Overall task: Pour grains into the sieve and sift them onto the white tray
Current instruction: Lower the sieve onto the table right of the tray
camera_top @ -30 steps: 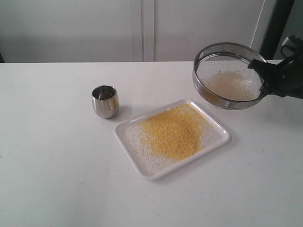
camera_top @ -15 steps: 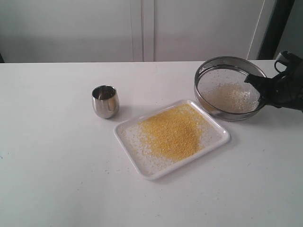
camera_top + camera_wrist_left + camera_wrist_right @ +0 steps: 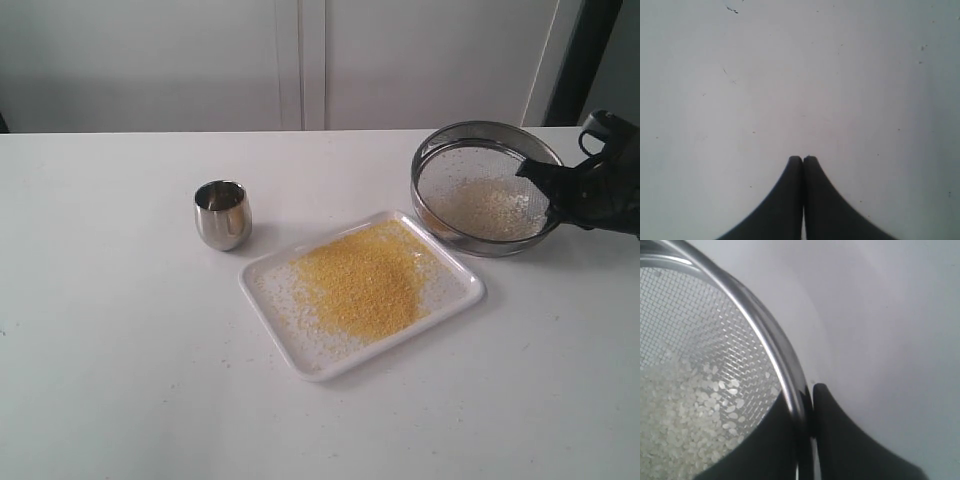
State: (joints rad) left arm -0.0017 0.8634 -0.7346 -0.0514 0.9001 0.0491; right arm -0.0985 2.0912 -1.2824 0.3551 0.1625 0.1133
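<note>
1. White table (image 3: 120, 380) and a plain pale wall are all I see around the work. The only other thing is a small steel cup (image 3: 222, 213), which stands apart from the tray on its left.
2. The grains (image 3: 362, 283) lie in a yellow heap on the white tray (image 3: 458, 288), in the middle of the table. The tray's rim is low, so one bump could shake grains over the edge.
3. The sieve (image 3: 480, 126) is just beside the tray's far right corner, and I cannot tell if they touch. If I slide the sieve that way, it could knock the tray.
4. The right gripper (image 3: 548, 190) pinches the sieve's rim, with one finger inside and one outside. Some white bits (image 3: 487, 207) lie on the mesh. If I tip the sieve, they could roll out onto the table or into the yellow heap.
5. I cannot tell if the sieve sits flat on the table. If I let go too soon, it could drop and bounce, and the bits could jump out.
6. If I pull the arm away sideways, the inside finger could drag the rim along.
7. The left gripper (image 3: 803, 160) is squeezed shut on nothing, over bare table. I think it is safe there, but a blind swing could hit the cup.
</note>
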